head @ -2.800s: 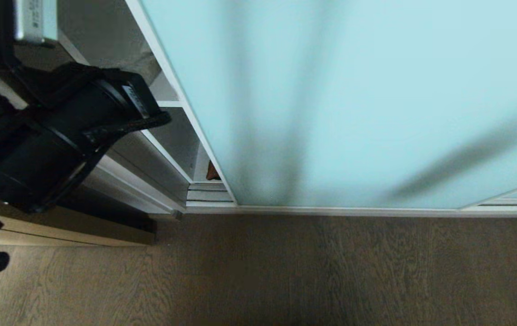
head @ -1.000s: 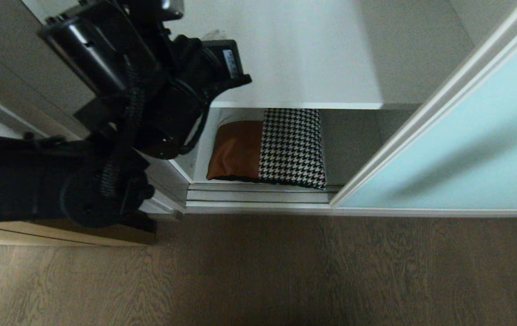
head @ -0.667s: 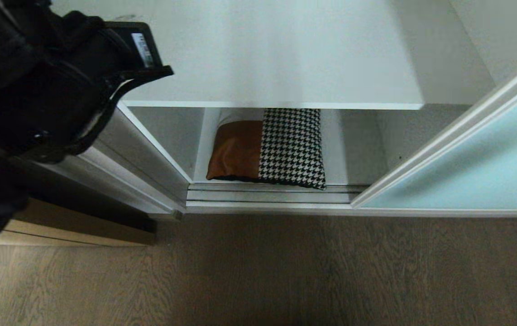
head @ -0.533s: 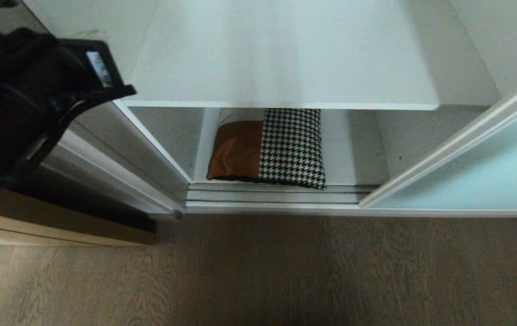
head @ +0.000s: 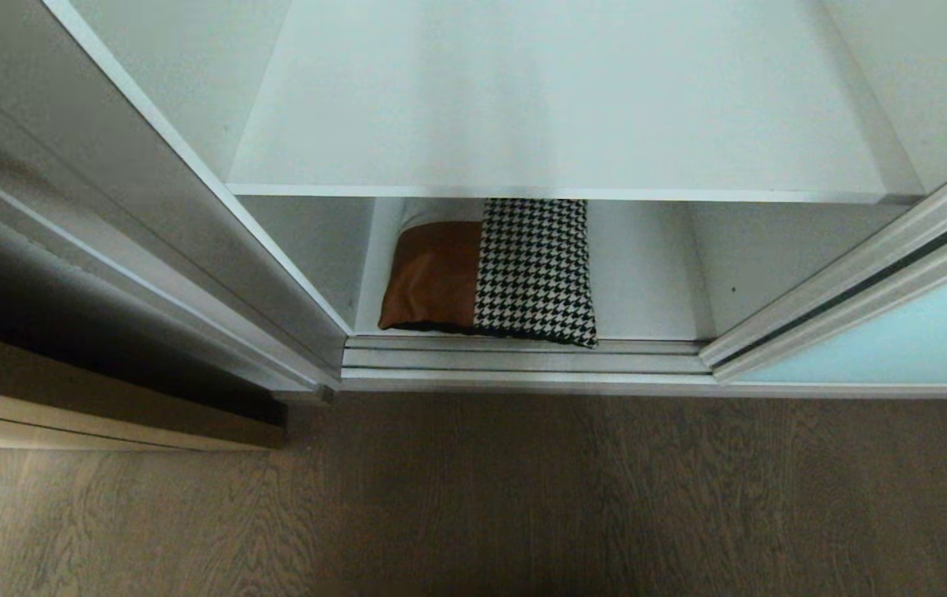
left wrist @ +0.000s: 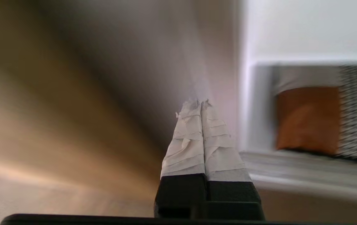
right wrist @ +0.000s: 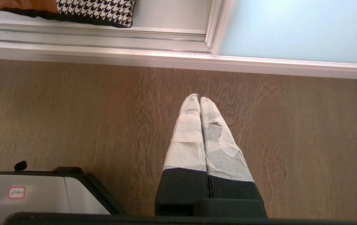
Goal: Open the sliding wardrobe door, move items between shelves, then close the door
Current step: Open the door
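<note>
Door [head: 896, 340] slides farther right; left gripper [left wrist: 201, 104] leaves the head view, jaws pressed together, empty, pillow [left wrist: 309, 120] ahead beside them; right gripper [right wrist: 199, 97] likewise closed, pointing at floor [right wrist: 72, 118].
</note>
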`<state>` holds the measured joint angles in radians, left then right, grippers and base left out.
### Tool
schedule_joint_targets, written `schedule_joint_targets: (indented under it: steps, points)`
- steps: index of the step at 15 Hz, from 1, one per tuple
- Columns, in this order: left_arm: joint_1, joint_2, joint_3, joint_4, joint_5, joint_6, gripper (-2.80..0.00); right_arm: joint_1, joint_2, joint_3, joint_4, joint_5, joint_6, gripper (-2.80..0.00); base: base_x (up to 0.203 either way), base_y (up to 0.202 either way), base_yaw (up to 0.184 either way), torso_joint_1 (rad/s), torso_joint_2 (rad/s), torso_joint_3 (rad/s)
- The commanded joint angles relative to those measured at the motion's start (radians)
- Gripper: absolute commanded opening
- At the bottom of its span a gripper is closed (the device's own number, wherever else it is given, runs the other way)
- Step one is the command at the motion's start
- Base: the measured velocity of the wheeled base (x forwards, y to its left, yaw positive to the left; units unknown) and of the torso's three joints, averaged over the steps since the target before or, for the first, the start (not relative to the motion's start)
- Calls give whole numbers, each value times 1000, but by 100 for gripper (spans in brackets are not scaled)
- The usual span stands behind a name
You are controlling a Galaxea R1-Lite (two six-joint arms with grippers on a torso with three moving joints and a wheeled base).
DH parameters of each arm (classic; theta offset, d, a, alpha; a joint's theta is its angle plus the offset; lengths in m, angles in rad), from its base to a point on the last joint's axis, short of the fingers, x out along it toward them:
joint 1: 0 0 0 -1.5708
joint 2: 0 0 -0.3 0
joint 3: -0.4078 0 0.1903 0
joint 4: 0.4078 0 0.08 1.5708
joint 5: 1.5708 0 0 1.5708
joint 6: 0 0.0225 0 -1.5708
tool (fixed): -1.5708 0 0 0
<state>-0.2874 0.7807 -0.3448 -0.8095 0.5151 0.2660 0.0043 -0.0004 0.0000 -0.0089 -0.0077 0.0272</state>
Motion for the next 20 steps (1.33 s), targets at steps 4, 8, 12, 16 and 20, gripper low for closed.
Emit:
schedule_joint_targets:
  steps: [4, 8, 12, 16, 20]
  points:
    - [112, -290, 193, 20, -2, -23, -280, 0, 0, 0, 0, 0, 0, -280, 0, 0, 0, 0, 0, 0]
    - [141, -496, 328, 126, -10, -138, -280, 0, 0, 0, 0, 0, 0, -280, 0, 0, 0, 0, 0, 0]
    - [151, -500, 343, 224, 24, -362, -280, 0, 0, 0, 0, 0, 0, -280, 0, 0, 0, 0, 0, 0]
    - [149, -499, 346, 271, -236, -152, -280, 0, 0, 0, 0, 0, 0, -280, 0, 0, 0, 0, 0, 0]
    - [203, -502, 336, 283, -61, -80, -280, 0, 0, 0, 0, 0, 0, -280, 0, 0, 0, 0, 0, 0]
